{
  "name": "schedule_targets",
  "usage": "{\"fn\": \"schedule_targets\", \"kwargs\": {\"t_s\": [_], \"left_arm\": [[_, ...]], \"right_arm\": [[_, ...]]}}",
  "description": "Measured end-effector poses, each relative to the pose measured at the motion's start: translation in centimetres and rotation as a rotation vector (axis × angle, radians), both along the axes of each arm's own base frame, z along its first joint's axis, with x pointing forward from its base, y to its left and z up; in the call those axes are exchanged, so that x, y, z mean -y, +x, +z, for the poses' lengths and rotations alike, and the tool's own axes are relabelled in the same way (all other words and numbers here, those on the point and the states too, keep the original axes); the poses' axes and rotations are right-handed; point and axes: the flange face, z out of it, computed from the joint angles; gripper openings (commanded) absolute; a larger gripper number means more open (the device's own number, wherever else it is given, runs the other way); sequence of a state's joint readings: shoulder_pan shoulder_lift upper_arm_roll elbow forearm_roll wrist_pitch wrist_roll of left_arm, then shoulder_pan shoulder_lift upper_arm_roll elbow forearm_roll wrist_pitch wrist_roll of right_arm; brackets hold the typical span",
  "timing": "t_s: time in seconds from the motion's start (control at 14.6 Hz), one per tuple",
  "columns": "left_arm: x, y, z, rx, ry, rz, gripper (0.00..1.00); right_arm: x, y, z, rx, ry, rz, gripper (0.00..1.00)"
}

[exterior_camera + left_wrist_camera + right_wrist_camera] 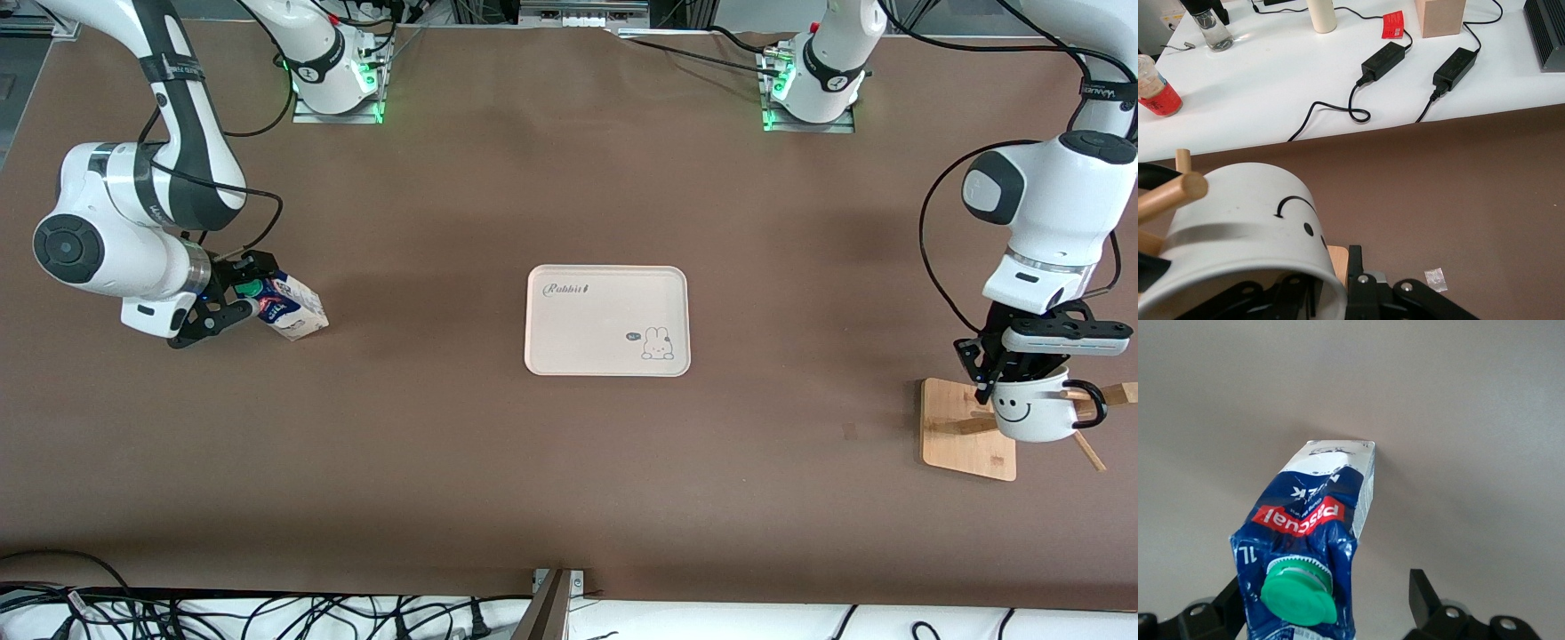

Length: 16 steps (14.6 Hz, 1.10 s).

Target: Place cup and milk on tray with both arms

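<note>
The milk stands on the table at the right arm's end, green cap toward my right gripper. In the right wrist view the carton has its top between the open jaws of the right gripper, close to one finger and apart from the other. The cup sits on the wooden rack at the left arm's end. My left gripper is closing on the cup's wall, one finger inside and one outside. The tray lies bare in the middle of the table.
The rack's wooden pegs stick out beside the cup and through its black handle. A scrap of tape lies on the brown table. A white bench with power adapters and bottles borders the table's edge.
</note>
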<state>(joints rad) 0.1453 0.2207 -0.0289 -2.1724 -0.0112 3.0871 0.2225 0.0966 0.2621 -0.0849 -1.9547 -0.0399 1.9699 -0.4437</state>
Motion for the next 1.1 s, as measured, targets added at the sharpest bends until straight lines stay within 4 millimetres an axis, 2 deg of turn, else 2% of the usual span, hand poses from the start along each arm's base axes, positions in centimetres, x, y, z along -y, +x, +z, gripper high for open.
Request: {"fn": "schedule_targets", "kwargs": {"t_s": [0.14, 0.27, 0.34, 0.41, 0.48, 0.55, 1.1], "left_arm": [[-0.1, 0.0, 0.1, 0.005, 0.002, 0.000, 0.01], [-0.2, 0.0, 0.2, 0.007, 0.003, 0.002, 0.00], [-0.2, 0.0, 0.2, 0.008, 0.003, 0.001, 0.00], [-0.2, 0.0, 0.2, 0.008, 0.003, 0.001, 0.00], [-0.2, 0.0, 0.2, 0.008, 0.004, 0.001, 0.00], [-0.2, 0.0, 0.2, 0.009, 0.004, 0.001, 0.00], [1.4, 0.9, 2.0, 0.041, 0.028, -0.055, 0.00]], "right_arm": [[-0.1, 0.2, 0.1, 0.011, 0.002, 0.000, 1.00], [-0.4, 0.5, 0.5, 0.025, 0.015, -0.006, 0.99], [-0.5, 0.7, 0.7, 0.030, 0.023, -0.010, 0.85], [-0.6, 0.8, 0.9, 0.034, 0.027, -0.012, 0.65], [-0.6, 0.9, 0.9, 0.036, 0.028, -0.013, 0.50], [-0.6, 1.0, 0.9, 0.036, 0.029, -0.013, 0.43], [-0.6, 1.0, 0.4, 0.027, 0.029, -0.014, 0.41]]}}
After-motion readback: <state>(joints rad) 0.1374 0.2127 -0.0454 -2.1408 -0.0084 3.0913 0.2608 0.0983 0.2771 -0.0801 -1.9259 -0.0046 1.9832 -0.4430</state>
